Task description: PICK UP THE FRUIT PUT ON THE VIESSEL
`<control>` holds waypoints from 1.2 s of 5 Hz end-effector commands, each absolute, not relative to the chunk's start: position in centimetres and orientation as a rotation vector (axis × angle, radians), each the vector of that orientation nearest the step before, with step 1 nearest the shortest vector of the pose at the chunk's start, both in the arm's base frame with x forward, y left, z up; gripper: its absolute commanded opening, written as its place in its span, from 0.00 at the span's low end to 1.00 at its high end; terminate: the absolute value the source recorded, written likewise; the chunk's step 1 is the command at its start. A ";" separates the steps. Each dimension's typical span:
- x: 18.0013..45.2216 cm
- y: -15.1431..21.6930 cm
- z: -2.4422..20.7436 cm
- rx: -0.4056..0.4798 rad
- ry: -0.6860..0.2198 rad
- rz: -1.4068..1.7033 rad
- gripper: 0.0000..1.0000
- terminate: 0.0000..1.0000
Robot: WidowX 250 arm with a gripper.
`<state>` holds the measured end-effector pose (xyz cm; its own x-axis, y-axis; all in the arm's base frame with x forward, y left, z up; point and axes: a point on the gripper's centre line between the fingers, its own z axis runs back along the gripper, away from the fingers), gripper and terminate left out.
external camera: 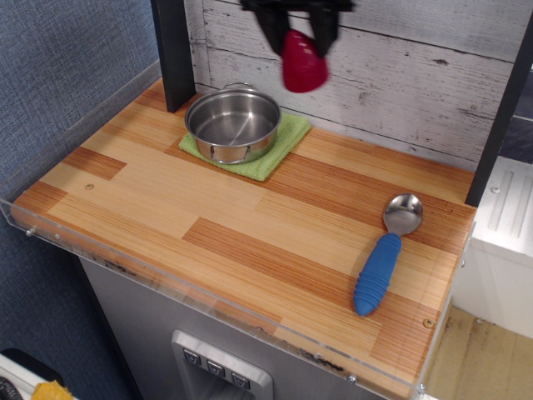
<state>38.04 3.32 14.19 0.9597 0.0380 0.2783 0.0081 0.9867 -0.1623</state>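
The red fruit [303, 64] hangs in the air at the top of the view, held by its pointed tip. My gripper [298, 33] is shut on it; only the black fingers show, the rest is cut off by the top edge. The fruit is high above the table, up and to the right of the steel pot [232, 123]. The pot is empty and stands on a green cloth [279, 144] at the back of the wooden table.
A steel spoon with a ribbed blue handle [381, 267] lies near the table's right edge. A dark post [172, 50] stands behind the pot at the left. A white plank wall [416, 75] runs along the back. A clear rim [166, 275] edges the front.
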 end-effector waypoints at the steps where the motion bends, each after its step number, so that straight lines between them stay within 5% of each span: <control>1: 37.9 8.6 14.0 -0.042 -0.289 0.022 0.00 0.00; 5: 38.0 10.1 6.4 -0.055 -0.220 0.107 0.00 0.00; 6: 37.9 10.2 6.0 -0.063 -0.218 0.151 1.00 0.00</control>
